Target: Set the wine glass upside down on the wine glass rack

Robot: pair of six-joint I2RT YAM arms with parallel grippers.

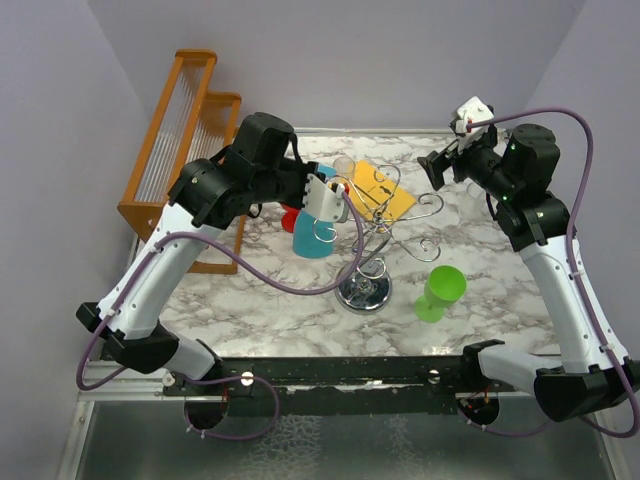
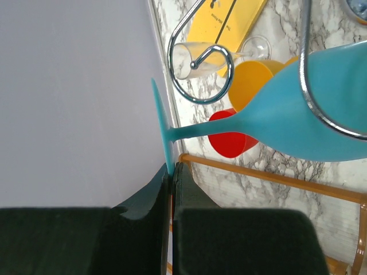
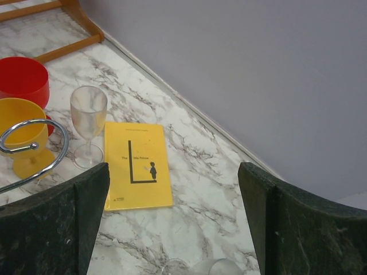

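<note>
Your left tool (image 2: 171, 172) is clamped on the blue wine glass (image 2: 321, 109) foot, bowl down among the wine glass rack (image 1: 365, 290) loops. Seating it remains, I'd say. Right tool (image 3: 175, 229) gapes wide, empty, right of the rack.

The wine glass rack (image 1: 366, 291) stands mid-table (image 1: 480, 235), with the wine glass (image 1: 312, 240) just left of its arms. A goblet (image 1: 440, 292) stands right of its base. A booklet (image 1: 372, 180) lies behind it, and a slatted rack (image 1: 178, 125) sits at the far-left corner.

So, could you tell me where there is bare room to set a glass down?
Bare marble lies near-left, between the chrome rack base and the left arm, and between the green glass and the right arm. Crowded: around the blue glass, red cup, yellow book.
</note>
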